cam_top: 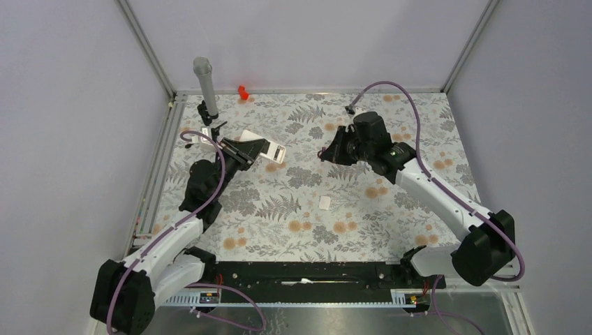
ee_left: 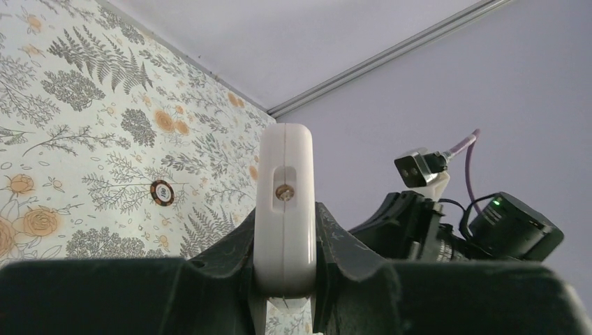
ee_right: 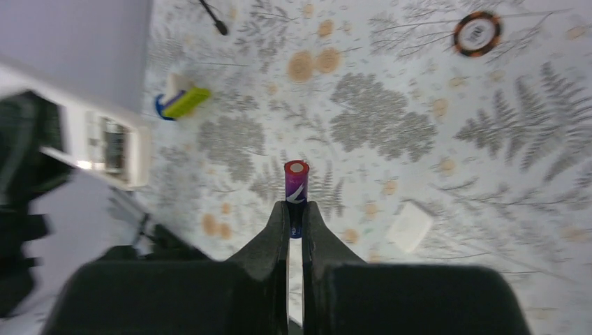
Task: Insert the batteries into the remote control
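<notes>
the remote control point(ee_left: 283, 202) sits clamped tight in the left gripper point(ee_left: 285, 234) near the table's point(cam_top: 293, 209) far left corner; the right gripper point(ee_right: 296, 216), nearly closed, pinches the purple battery point(ee_right: 296, 183) toward the far edge's middle.

The left arm point(cam_top: 174, 237) stretches from the near left corner of the table point(cam_top: 391, 209) toward the far left. The left gripper point(cam_top: 261, 148) is clamped on the remote control point(ee_left: 285, 195), one finger on each side. The right arm point(cam_top: 440, 192) bends in from the near right corner. The right gripper point(cam_top: 327, 155) pinches the purple battery point(ee_right: 296, 183) and seemingly points at the left one.
</notes>
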You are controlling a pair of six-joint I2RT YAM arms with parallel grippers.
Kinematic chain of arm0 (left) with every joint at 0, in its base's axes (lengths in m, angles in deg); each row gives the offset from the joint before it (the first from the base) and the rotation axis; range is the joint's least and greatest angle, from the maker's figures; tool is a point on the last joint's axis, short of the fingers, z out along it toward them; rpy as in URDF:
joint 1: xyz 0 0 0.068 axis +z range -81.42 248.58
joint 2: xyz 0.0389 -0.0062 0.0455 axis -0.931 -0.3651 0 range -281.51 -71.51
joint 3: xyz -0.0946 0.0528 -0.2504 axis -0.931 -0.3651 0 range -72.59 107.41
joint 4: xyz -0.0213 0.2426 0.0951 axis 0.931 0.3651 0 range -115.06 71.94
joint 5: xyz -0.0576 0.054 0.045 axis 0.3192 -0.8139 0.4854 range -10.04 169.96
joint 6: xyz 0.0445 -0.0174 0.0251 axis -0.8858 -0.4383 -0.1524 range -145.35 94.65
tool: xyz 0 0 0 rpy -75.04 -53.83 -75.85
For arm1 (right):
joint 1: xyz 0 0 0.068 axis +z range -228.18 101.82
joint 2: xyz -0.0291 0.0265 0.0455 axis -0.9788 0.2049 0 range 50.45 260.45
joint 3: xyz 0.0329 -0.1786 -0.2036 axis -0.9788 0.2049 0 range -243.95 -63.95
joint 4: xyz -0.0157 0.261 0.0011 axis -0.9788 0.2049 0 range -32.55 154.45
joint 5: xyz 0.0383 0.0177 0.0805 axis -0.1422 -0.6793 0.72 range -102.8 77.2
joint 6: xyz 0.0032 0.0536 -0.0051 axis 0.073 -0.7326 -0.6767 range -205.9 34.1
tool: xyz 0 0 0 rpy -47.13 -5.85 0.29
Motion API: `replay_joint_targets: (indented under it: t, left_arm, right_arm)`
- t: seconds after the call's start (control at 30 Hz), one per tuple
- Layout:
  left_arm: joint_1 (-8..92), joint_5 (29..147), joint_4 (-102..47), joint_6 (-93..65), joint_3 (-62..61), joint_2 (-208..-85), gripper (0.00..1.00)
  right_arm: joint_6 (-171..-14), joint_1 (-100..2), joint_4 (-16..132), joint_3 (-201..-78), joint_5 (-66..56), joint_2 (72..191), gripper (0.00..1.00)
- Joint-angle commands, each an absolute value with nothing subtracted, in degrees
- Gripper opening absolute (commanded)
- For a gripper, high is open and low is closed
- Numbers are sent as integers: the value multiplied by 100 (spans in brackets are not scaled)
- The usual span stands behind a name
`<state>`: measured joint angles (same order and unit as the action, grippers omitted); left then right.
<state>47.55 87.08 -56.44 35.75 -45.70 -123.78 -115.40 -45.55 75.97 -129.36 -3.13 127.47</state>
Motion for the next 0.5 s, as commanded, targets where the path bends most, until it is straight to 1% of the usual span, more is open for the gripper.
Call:
replay_joint_targets:
  t: [0.0,0.07,0.1,0.2,0.47]
  left_arm:
    - [4789,8709,-7365,4021,-4678,-12785,0]
    - [4784,8711,-7478,4180,-4673,-12961,0]
    - [4785,8735,-7422,4228,-4655,-13027,0]
    - [4784,8836,-7124,4414,-4572,-13165,0]
    - [4784,9065,-6159,4567,-4283,-13168,0]
  right_arm:
    - [-13882,-4550,6921,-12933,392,12535,0]
    - [-14287,-4548,6819,-12963,372,12580,0]
    - [-14462,-4552,6993,-13099,295,12639,0]
    - [-14771,-4544,7488,-13495,313,12780,0]
    - [-15783,-4407,7805,-13675,570,13013,0]
